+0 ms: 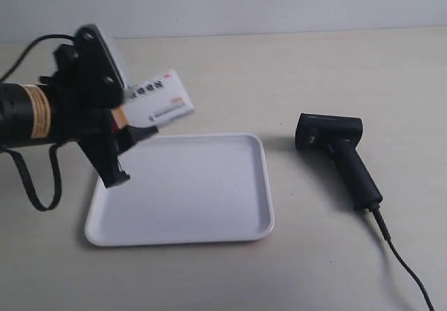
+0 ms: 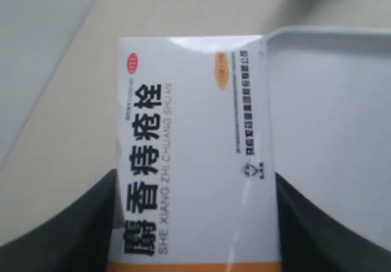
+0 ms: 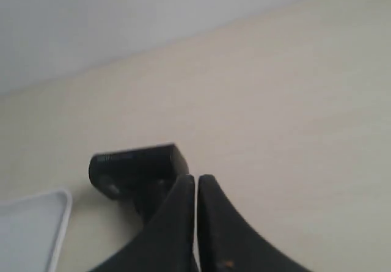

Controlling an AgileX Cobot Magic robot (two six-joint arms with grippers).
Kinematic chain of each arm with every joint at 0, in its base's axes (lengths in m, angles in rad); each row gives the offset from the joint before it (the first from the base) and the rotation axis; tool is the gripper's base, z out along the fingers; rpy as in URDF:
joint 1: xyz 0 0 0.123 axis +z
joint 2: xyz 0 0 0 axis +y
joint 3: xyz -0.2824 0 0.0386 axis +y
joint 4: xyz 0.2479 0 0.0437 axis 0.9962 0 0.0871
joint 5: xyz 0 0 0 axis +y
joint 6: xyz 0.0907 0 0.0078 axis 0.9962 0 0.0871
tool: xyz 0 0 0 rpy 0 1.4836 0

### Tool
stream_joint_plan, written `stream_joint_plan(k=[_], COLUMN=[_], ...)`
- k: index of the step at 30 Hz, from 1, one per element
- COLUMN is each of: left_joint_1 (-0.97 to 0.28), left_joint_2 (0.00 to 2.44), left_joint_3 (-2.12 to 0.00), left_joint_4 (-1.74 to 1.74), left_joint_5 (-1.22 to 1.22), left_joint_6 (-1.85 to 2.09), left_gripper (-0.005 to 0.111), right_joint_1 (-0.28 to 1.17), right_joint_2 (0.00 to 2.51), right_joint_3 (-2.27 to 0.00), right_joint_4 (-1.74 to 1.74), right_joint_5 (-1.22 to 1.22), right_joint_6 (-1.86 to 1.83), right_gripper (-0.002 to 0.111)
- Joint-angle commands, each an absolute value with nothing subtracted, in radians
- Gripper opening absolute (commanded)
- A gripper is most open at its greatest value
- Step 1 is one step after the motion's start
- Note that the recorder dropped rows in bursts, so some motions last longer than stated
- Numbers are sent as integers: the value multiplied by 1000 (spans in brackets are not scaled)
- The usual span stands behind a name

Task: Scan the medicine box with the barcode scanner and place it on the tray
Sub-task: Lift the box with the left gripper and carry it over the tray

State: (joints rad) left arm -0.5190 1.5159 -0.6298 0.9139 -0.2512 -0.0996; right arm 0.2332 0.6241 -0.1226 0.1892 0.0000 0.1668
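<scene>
My left hand (image 1: 129, 133) pinches the medicine box (image 1: 159, 100) above the tray (image 1: 202, 185)'s far-left corner. My right hand (image 3: 197, 223), pressed together, hasn't lifted the barcode scanner (image 1: 339, 154); scanning and placing look undone.

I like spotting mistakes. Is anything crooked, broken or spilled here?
Nothing is broken or spilled. The medicine box is tilted only because the left hand holds it up in the air above the tray. The barcode scanner lies on its side on the table, and the right hand is shut near it.
</scene>
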Motion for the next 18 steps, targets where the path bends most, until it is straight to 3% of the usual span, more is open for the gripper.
stream_joint_plan(k=[1,10,12,18], left_joint_1=[-547,-547,-547,-547], left_joint_2=[1564,1626,1640,1656], left_joint_3=[-650,-654,-658,-665], left_joint_4=[1161,1150,1138,1136], left_joint_5=[-374,-369,-363,-359], left_joint_6=[-265,-271,-271,-271], left_gripper=[0,0,0,0], right_joint_1=[339,419,419,419], right_joint_2=[992,1507,1565,1688], right_joint_3=[-246,-438,-463,-519], right_joint_4=[178,175,173,173], right_joint_5=[-14,-103,-105,-173], right_joint_6=[137,80,68,51], right_gripper=[21,76,82,83])
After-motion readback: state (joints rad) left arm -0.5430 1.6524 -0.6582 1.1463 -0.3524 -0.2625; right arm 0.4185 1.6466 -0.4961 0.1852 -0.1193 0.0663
